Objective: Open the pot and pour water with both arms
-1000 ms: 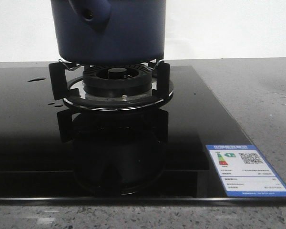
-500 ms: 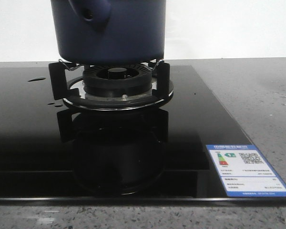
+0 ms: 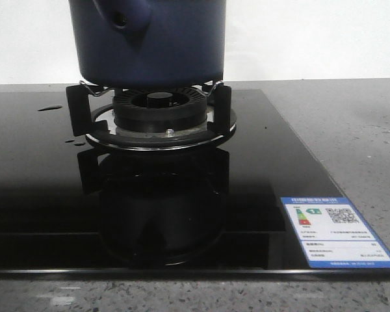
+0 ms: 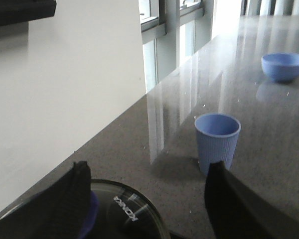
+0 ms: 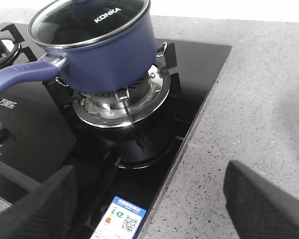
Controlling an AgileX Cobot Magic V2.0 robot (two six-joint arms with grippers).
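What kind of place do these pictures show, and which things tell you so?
Most likely a kitchen counter. A dark blue pot with a glass lid sits on a gas burner of a black glass hob, set into a speckled stone worktop. A blue cup and bowl stand nearby.

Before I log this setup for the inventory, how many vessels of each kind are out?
Pot: 1
Cup: 1
Bowl: 1
Total: 3
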